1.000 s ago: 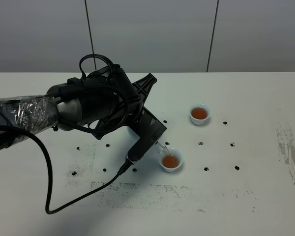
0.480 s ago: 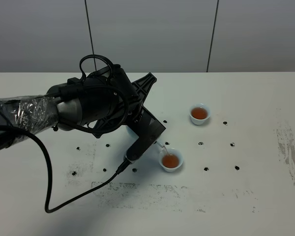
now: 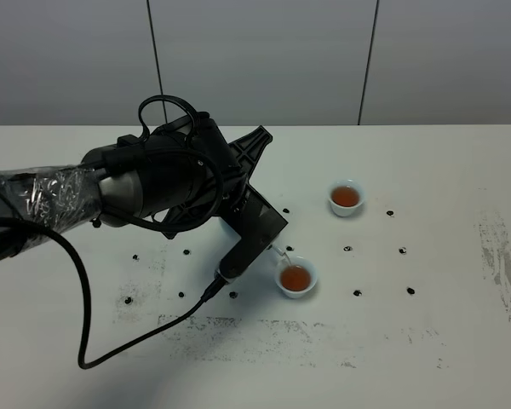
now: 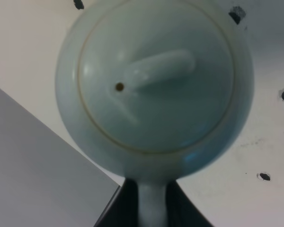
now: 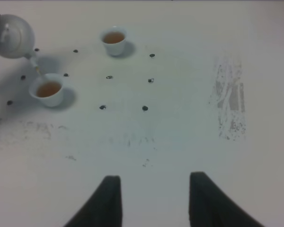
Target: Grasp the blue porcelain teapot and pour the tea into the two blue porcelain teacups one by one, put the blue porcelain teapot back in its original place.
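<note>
The pale blue porcelain teapot (image 4: 154,85) fills the left wrist view, and my left gripper (image 4: 151,213) is shut on its loop handle. In the exterior high view my left arm (image 3: 187,183) covers the pot, and only the spout tip (image 3: 282,252) shows, tilted over the near teacup (image 3: 296,279). A thin stream of tea (image 5: 37,71) runs from the teapot (image 5: 9,41) into that teacup (image 5: 49,90), which holds reddish-brown tea. The far teacup (image 3: 346,198) also holds tea and stands apart (image 5: 114,40). My right gripper (image 5: 155,177) hangs open over bare table, holding nothing.
The white table (image 3: 443,324) has small black dots around the cups and worn grey scuffs at the front and the right edge (image 3: 502,256). A black cable (image 3: 85,341) from the left arm loops across the front left. A grey wall runs behind.
</note>
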Controlling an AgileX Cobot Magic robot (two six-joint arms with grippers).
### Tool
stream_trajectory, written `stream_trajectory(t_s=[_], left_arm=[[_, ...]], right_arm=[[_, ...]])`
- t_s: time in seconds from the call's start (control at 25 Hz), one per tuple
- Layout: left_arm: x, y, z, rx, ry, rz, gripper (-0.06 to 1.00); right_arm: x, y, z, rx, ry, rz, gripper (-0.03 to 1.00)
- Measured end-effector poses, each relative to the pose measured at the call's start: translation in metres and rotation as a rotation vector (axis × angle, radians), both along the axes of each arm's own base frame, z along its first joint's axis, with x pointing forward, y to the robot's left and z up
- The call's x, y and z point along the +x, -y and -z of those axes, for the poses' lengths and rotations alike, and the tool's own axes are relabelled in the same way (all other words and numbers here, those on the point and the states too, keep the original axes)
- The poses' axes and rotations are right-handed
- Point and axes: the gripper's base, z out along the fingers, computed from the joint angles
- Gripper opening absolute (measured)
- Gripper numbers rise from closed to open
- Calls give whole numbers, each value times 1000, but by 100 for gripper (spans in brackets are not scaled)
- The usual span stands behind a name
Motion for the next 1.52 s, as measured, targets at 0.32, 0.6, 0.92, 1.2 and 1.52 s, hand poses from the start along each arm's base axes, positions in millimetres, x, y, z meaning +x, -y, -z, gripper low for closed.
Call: stream_trajectory(t_s=[0.32,0.6,0.92,1.2,1.52], left_arm=[[0,1,-1,9,11,11,4],[-1,2,0,-5,0,3,4],[-1,-1,3,-88,-71,-64,4],[4,-15,6,-168,-141,-213,4],[5,-22,4,-375,-269,-406,4]], right_arm=[[0,0,0,0,0,0,33],[0,0,0,0,0,0,33],[0,0,0,0,0,0,33],[0,0,0,0,0,0,33],[0,0,0,0,0,0,33]])
